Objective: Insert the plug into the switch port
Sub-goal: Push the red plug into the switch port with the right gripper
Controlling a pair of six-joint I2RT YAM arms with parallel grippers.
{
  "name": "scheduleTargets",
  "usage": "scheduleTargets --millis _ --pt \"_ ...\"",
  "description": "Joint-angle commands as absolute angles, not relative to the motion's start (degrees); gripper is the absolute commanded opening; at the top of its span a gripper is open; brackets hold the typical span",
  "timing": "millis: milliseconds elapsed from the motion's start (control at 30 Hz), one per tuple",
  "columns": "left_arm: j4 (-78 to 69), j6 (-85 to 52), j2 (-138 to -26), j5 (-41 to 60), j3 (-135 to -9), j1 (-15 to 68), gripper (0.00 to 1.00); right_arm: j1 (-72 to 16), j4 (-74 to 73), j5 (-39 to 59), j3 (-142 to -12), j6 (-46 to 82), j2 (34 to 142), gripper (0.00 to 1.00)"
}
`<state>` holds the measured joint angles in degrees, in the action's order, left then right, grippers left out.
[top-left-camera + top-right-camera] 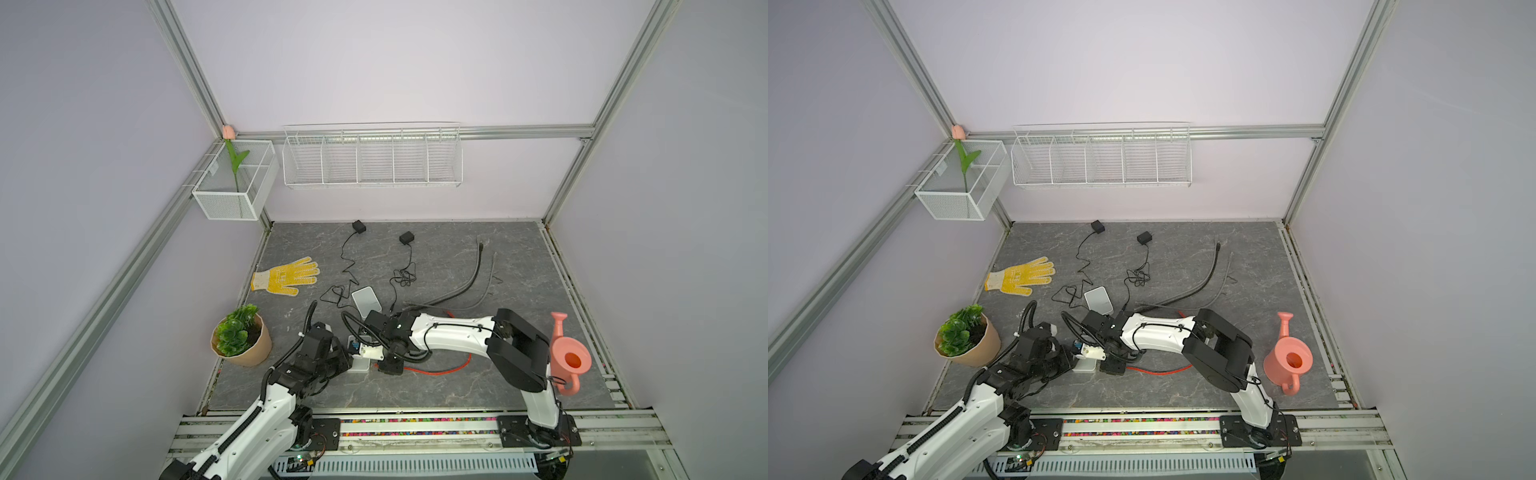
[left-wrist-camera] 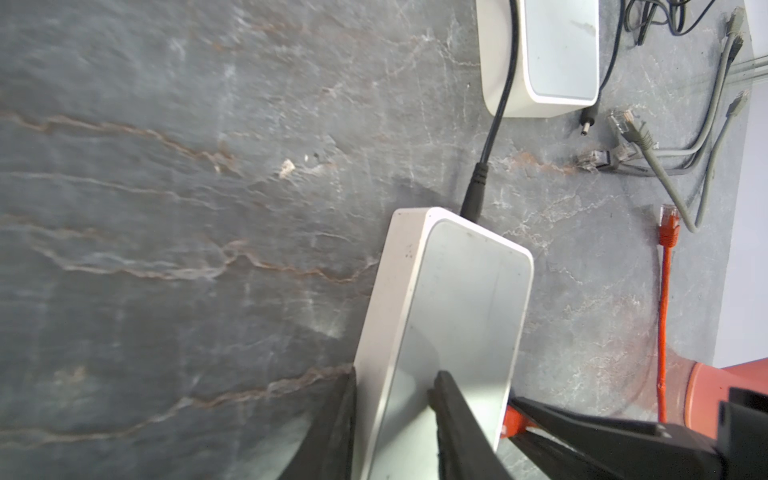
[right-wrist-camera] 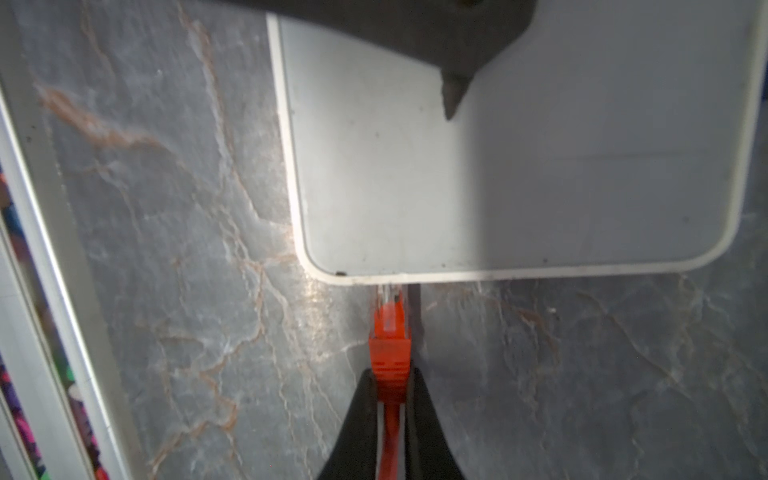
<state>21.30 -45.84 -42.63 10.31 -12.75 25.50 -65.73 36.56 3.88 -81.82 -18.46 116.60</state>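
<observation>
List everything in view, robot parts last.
switch: one, white, front middle
second box: one, white, just behind the switch
plug: one, orange, tip at the switch's edge
power adapters: two, black, at the back
loose cables: several, grey, right of middle
glove: one, yellow, left
potted plant: one, green, front left
watering can: one, pink, right
wire rack: one, white, back wall
mesh basket: one, white, back-left corner, holds a tulip
left gripper: black, shut on the switch
right gripper: black, shut on the plug

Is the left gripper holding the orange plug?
No, the left gripper clamps the white switch, while the right gripper pinches the orange plug.
</observation>
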Motion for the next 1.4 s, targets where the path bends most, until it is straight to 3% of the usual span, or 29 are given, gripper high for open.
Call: scheduleTargets --millis 0,600,1067,1367 --pt "22.24 -45.46 -42.58 11.07 -12.47 25.51 0.32 -65.95 34.41 4.48 -82.73 -19.08 113.15 0.07" --pt "22.13 -45.47 -42.67 11.31 -12.38 25.5 0.32 -67.24 29.54 8.25 -79.87 -17.6 114.6 0.07" --pt "20.77 -45.63 -42.37 14.94 -11.95 25.54 0.31 -67.35 10.74 7.31 -72.93 -12.96 109.66 0.07" --pt "20.98 -46.44 -41.21 15.51 -9.3 25.6 0.29 -67.41 7.34 9.09 -74.61 -11.26 110.08 0.07"
